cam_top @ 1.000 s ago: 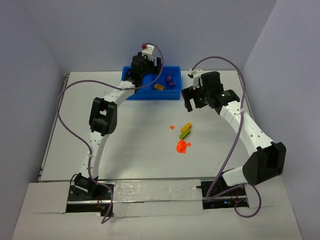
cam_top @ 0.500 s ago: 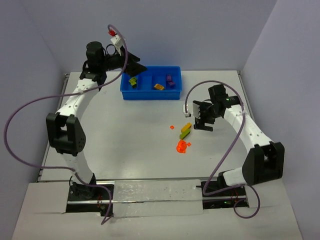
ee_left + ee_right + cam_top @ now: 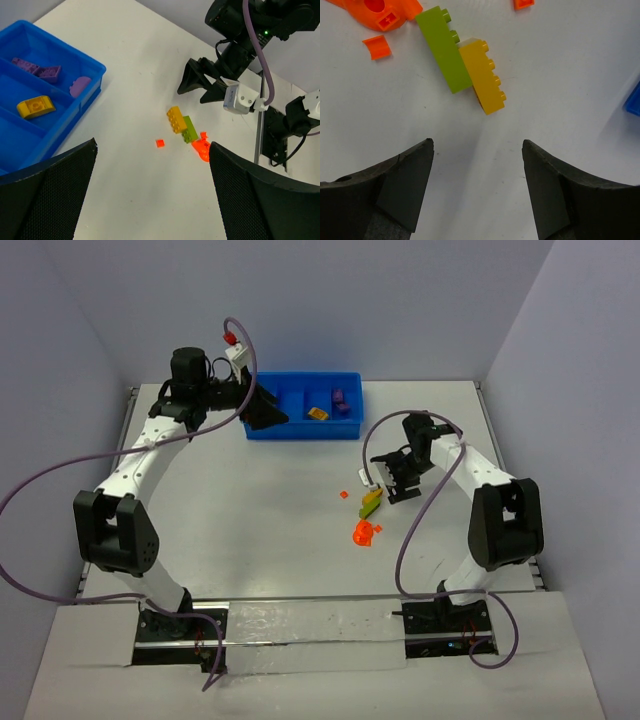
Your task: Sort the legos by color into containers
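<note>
The blue bin [image 3: 300, 430] stands at the table's back. It holds a yellow brick [image 3: 318, 413] and purple bricks [image 3: 340, 400]. In the left wrist view the bin [image 3: 80, 114] shows the yellow brick [image 3: 35, 106] and purple bricks [image 3: 37, 70]. My left gripper [image 3: 268, 412] is open and empty over the bin's left end. A yellow and olive-green stack [image 3: 371, 502] lies mid-table, next to an orange-red piece [image 3: 363, 532]. My right gripper [image 3: 392, 480] is open just right of the stack. In the right wrist view its jaws [image 3: 477, 147] stand apart just short of the green brick [image 3: 445, 50] and the yellow brick [image 3: 482, 75].
Small orange-red bits lie round the stack: a square [image 3: 159, 143], a curved fragment [image 3: 377, 46] and another chip [image 3: 522, 4]. The bin's corner [image 3: 634, 100] shows at the right wrist view's edge. Grey walls close the table in at the back and sides.
My left arm swung left away from the bin and its gripper now points right across the table. My right gripper came down to the yellow-green stack.
</note>
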Tool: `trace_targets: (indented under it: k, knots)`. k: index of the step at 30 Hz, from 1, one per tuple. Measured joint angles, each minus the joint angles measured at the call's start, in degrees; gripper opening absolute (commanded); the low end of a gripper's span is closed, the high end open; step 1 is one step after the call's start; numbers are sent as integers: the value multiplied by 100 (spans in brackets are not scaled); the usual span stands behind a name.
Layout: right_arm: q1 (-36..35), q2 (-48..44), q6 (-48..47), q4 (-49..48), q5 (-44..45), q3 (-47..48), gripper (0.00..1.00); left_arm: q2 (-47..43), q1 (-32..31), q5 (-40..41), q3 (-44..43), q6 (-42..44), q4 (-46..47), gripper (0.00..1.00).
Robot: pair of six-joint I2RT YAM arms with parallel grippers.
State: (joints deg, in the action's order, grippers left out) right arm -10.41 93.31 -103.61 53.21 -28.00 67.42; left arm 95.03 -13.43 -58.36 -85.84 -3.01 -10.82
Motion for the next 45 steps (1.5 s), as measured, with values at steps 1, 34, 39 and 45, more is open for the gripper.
trace_targets:
  k: [1, 34, 39, 45]
  knots:
    - [-6, 50, -30, -16, -10, 2, 77, -13, 8, -1, 58, 27, -41, 99]
    - [-1730, 37, 201, -35, 326, -175, 55, -54, 9, 154, 386, 541, -442, 99]
    - [-1843, 148, 360, -46, 639, -175, 54, -57, 9, 162, 412, 549, -451, 99]
    - [-1924, 269, 522, -60, 796, -175, 54, -62, 9, 224, 527, 578, -463, 99]
